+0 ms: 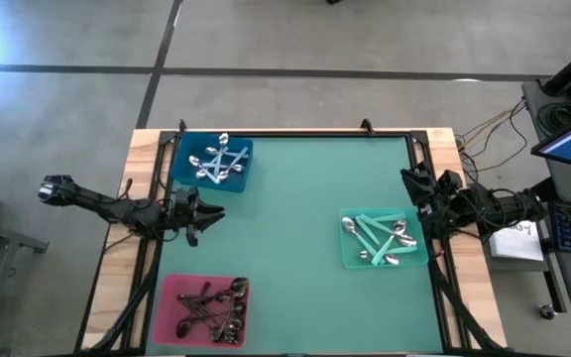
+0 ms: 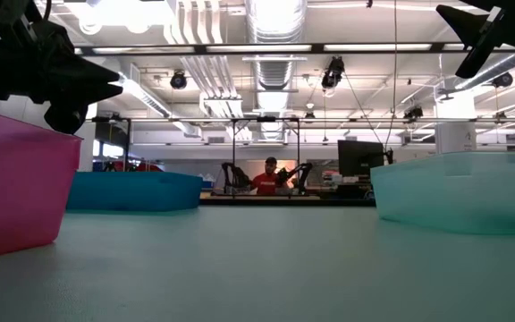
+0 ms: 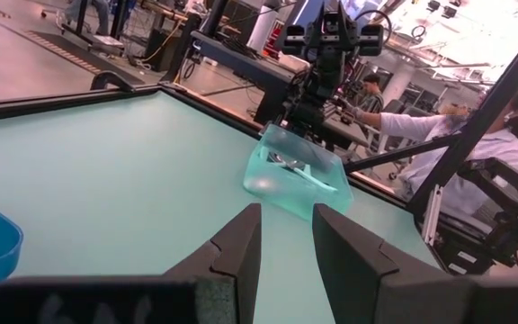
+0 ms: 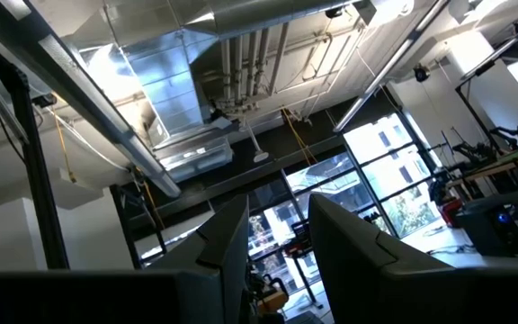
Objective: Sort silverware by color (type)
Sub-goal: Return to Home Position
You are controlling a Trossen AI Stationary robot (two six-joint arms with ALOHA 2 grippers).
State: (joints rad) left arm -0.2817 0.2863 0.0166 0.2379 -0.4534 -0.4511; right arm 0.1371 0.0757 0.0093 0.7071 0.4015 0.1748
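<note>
All the spoons lie in three trays. The light-blue-handled ones lie in the blue tray [image 1: 238,149] at the far left. Black-handled ones are piled in the pink tray [image 1: 171,297] at the near left. Mint-green-handled spoons [image 1: 377,238] lie in the green tray [image 1: 347,253] at the right, which also shows in the left wrist view [image 3: 295,173]. My left gripper [image 1: 214,211] [image 3: 286,236] hovers between the blue and pink trays, narrowly open and holding nothing. My right gripper [image 1: 409,179] [image 4: 279,225] is raised by the table's right edge, tipped toward the ceiling, narrowly open and holding nothing.
The teal mat [image 1: 295,228] between the trays is bare. A black frame [image 1: 295,133] rims the table. In the low view both grippers hang well above the trays [image 2: 459,192]. People sit at desks beyond the table [image 3: 475,153].
</note>
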